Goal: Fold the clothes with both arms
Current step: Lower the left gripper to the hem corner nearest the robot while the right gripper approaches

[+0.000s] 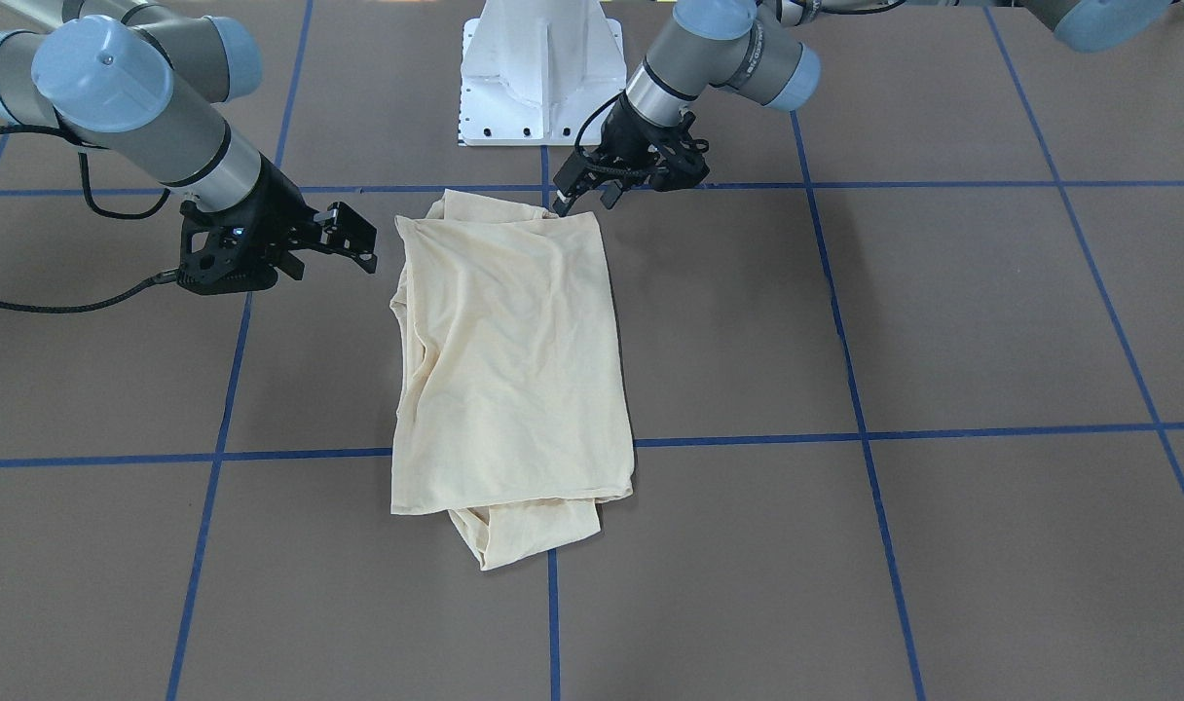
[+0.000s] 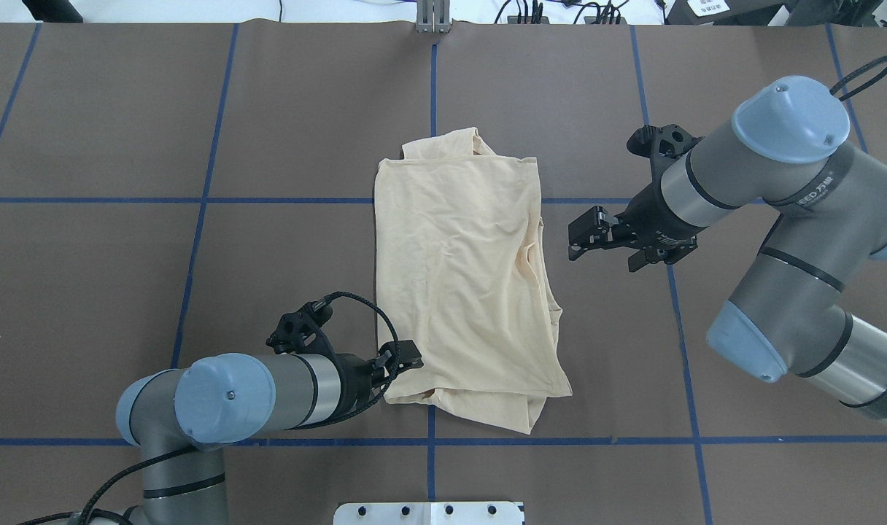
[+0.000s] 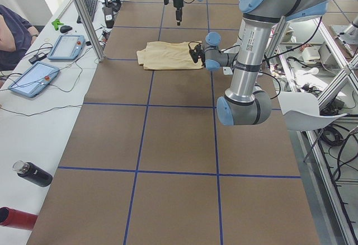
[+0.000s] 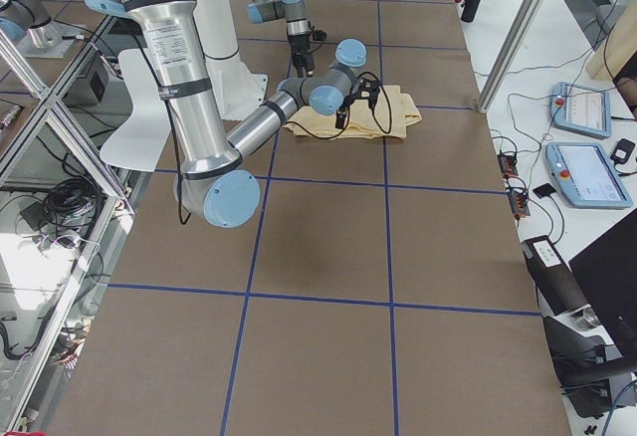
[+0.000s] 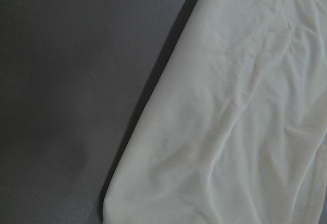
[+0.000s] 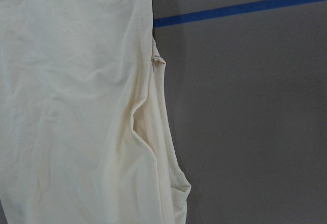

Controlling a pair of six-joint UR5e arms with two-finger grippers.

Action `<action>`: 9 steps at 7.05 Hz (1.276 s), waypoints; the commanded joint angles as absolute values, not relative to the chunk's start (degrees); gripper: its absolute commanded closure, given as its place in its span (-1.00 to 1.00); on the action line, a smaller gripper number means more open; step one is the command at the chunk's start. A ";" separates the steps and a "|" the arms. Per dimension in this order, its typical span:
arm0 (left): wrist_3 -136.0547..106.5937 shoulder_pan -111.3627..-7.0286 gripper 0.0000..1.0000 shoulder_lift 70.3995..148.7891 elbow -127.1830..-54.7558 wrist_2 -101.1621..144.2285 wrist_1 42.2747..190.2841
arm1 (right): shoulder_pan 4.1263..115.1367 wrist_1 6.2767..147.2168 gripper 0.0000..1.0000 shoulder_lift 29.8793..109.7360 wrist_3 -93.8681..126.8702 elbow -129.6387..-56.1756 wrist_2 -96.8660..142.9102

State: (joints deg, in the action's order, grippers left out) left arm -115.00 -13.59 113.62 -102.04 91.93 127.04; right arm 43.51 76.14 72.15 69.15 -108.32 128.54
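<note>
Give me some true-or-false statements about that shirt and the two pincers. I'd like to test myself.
1. The shirt lies folded in a rough rectangle on the table. True.
2. The right pincer is clamped on the shirt. False: it is open and beside the shirt's edge, apart from it.
3. The left pincer is at a shirt corner on the robot's side. True.
4. A dark print shows on top of the shirt. False: only plain cream cloth is visible.
</note>
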 commanded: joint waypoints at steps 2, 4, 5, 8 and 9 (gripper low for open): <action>-114.96 -12.83 -1.00 114.78 -99.76 91.85 125.52 | 43.42 76.11 -1.00 72.33 69.26 -108.19 128.58; -115.05 -12.57 -0.98 115.05 -99.58 91.93 125.16 | 43.42 76.11 -1.00 72.33 69.26 -108.11 128.67; -115.05 -12.57 -0.86 116.01 -98.62 91.93 125.16 | 43.42 76.11 -1.00 72.33 69.26 -108.28 128.76; -115.05 -12.48 -0.48 116.10 -97.82 91.93 125.16 | 43.42 76.11 -1.00 72.25 69.26 -108.37 128.76; -115.05 -12.57 -0.35 116.19 -97.91 91.93 124.98 | 43.42 76.11 -1.00 72.25 69.26 -108.28 128.76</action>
State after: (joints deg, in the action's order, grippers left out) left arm -115.05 -12.52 116.13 -98.08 91.92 125.11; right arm 43.42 76.11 72.27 69.26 -108.34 128.76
